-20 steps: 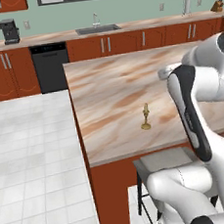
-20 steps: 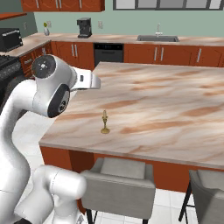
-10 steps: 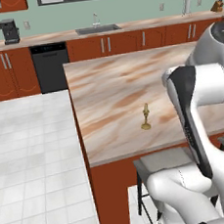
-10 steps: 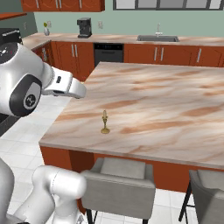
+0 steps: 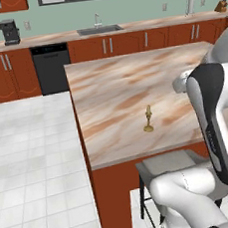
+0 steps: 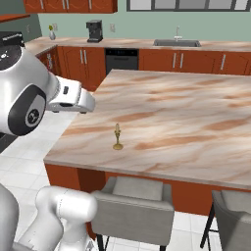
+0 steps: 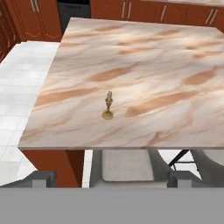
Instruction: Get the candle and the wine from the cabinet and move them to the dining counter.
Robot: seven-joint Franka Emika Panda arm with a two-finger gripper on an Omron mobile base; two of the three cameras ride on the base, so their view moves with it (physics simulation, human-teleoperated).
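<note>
On the dining counter [image 5: 113,86], the candle [image 5: 148,119] stood upright on its flared brass base, alone on the marbled top and set near the long edge closest to the robot, with bare stone all round it. From the right base view the candle [image 6: 117,138] sat toward the near left part of the dining counter [image 6: 196,112], well apart from the far edge. The hand view looked down on the candle [image 7: 108,106] from above and behind the counter edge, the dining counter [image 7: 144,52] stretching away beyond it. Grey stools [image 6: 133,206] were tucked under the near side, one of them just below the candle's spot. Whether the hand was released or clenched I could not tell, as the fingertips were not clearly visible in any view; nothing was seen held between them. Beyond the island, the wall counter carried a sink [image 5: 99,29] and a coffee machine [image 5: 9,32], with a dark dishwasher [image 5: 52,68] set among the red-brown door cabinets below. White floor tiles [image 5: 31,160] lay to the left of the island.
</note>
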